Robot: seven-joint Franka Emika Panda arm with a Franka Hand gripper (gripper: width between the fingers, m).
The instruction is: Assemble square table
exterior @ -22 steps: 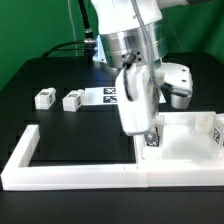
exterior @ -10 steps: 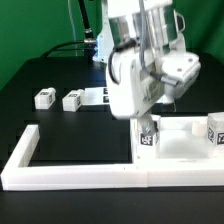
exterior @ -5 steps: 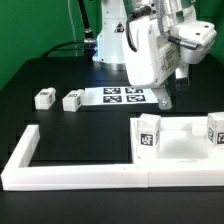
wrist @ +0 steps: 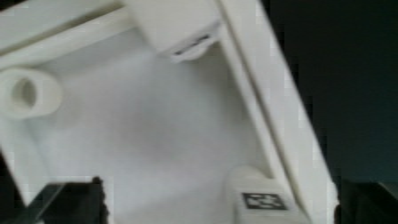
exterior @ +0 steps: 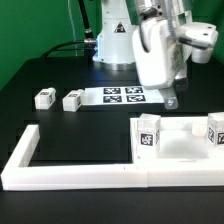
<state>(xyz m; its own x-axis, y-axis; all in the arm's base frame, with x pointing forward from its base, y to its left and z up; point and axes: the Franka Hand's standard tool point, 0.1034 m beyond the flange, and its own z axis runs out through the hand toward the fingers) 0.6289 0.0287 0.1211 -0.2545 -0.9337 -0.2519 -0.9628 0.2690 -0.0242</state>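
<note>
The large white square slab of the square table is lying flat on the black tabletop at the exterior view's lower right, tucked against the long white L-shaped border wall. One small white tagged leg block is standing upright at the slab's edge on the exterior view's left, its black-and-white tag facing the camera. A second upright leg block is standing at the slab's far side on the exterior view's right. Two more white leg blocks, one just beside the other, are lying loose on the tabletop, well apart from the slab on the exterior view's left. The flat white marker board is lying between those loose blocks and the two-finger gripper. The gripper is hovering just off the board's end on the exterior view's right, beyond the slab. The wrist view is showing its jaws spread wide with nothing between them. It is looking down on the slab's rimmed face and one round corner hole. The white Franka arm is rising behind
</note>
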